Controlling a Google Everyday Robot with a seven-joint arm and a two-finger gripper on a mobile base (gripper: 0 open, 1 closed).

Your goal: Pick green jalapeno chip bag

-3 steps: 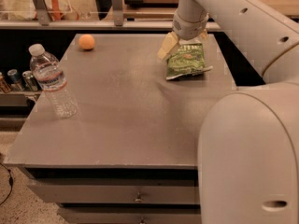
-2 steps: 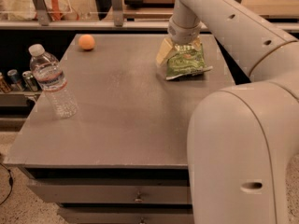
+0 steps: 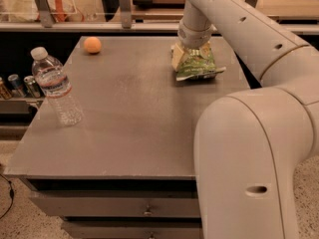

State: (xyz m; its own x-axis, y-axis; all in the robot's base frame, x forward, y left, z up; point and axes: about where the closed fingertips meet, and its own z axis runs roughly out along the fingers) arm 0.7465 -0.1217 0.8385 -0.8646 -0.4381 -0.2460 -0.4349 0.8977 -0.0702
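- Green jalapeno chip bag (image 3: pixel 198 67) sits on the grey tabletop (image 3: pixel 129 128) in the upper middle of the frame, right of centre and near the table's far right corner.
- The bag's lower edge appears to rest on the surface, so it does not look lifted yet, though a slight raise at the top cannot be ruled out.
- The gripper (image 3: pixel 191 53) is down on the bag's upper end, in the upper middle of the frame, hanging from the pale arm (image 3: pixel 234 19) that sweeps in from the lower right.
- The bag narrows where it meets the gripper, which hints at a pinch. Whether the gripper is clamped on the foil or only set around it cannot be told from this view.
- Judged done: the approach and the descent onto the correct object.
- Judged left: a confirmed grasp, then raising the bag clear of the tabletop.
- The water bottle (image 3: pixel 56 87) stands at the left edge of the table, in the left middle of the frame. The orange (image 3: pixel 92 45) lies at the far left corner, in the upper left. Both are well apart from the bag and play no part in the pick.
- Nothing lies just beside the bag that a straight upward lift would catch.
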